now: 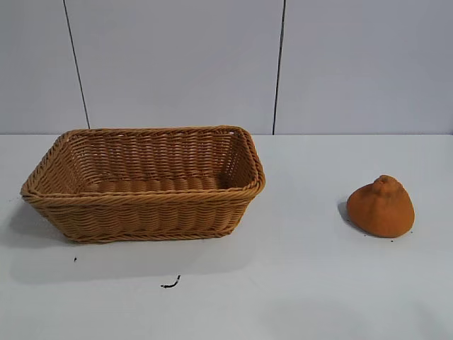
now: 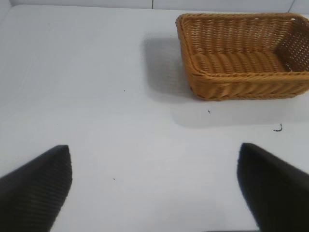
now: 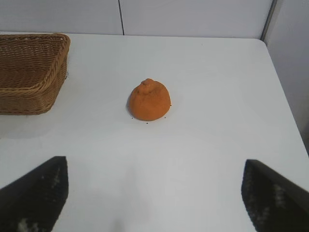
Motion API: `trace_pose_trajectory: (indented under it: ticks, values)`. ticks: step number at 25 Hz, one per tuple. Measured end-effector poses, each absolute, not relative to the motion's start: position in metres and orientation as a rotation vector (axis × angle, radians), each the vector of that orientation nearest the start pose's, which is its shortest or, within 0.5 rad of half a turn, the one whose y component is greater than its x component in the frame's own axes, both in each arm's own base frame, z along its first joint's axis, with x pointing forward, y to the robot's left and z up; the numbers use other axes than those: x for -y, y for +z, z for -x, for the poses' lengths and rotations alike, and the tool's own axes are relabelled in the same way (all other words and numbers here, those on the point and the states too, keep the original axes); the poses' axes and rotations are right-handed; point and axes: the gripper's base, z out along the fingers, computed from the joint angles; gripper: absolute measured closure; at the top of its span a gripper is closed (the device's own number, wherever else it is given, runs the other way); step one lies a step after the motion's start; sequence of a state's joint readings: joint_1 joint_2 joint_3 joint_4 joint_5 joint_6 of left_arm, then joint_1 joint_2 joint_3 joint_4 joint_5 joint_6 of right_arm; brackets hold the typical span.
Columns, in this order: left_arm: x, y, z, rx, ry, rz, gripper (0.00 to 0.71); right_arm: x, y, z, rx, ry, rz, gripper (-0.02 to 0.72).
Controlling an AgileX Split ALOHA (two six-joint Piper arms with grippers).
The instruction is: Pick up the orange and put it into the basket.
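- Fingers [image 2: 36, 188] of the left gripper [image 2: 154, 193] are spread wide with only bare white worktop [image 2: 120, 145] between them; two dark fingers show in the left wrist view, and they hold nothing.
- One basket [image 1: 141, 212], a rectangular tan wicker one with flared sides and a braided rim, stands on the left half of the worktop in the exterior view, its inside holding nothing that can be seen.
- One small dark curl of debris [image 1: 170, 284] lies on the worktop just in front of the basket, with a tiny dark speck [image 1: 75, 259] further left.
- One orange [image 1: 381, 207], dull and matte with a knobby neck pointing up, sits on the worktop well apart from the basket, to its right, outside it and untouched.
- Fingers [image 3: 275, 193] of the right gripper [image 3: 154, 193] are likewise spread wide, two in count, gripping nothing; the right wrist view shows the orange ahead of them, roughly centred between the two, and a corner of the basket off to one side.
- Neither arm appears in the exterior view.
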State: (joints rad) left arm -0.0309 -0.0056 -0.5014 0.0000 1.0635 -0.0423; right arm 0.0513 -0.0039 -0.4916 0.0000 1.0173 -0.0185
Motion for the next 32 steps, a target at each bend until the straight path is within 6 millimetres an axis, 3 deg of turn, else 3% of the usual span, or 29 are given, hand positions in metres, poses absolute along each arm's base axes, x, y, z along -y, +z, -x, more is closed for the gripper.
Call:
trace_pose_trajectory:
  ticks: [10,14,19,23,30,32]
  values:
    - [0.0,0.277,0.006,-2.04,-0.046,0.012,0.044,0.001,0.283,0.001,-2.031,0.004,0.07,0.031]
    - [0.0,0.277,0.006,-2.04,-0.046,0.012,0.044,0.001,0.304,-0.024,-2.175,-0.015,0.071,0.031]
    - [0.0,0.277,0.006,-2.04,-0.046,0.012,0.044,-0.002,0.34,-0.082,-2.361,-0.002,0.055,0.031]
    - [0.0,0.278,0.006,-2.039,-0.046,0.012,0.044,-0.006,0.359,-0.144,-2.485,0.012,0.041,0.031]
    - [0.0,0.277,0.006,-2.04,-0.046,0.012,0.044,-0.015,0.354,-0.255,-2.663,0.05,0.033,0.031]
    - [0.0,0.277,0.006,-2.04,-0.046,0.012,0.044,-0.017,0.341,-0.284,-2.715,0.064,0.028,0.031]
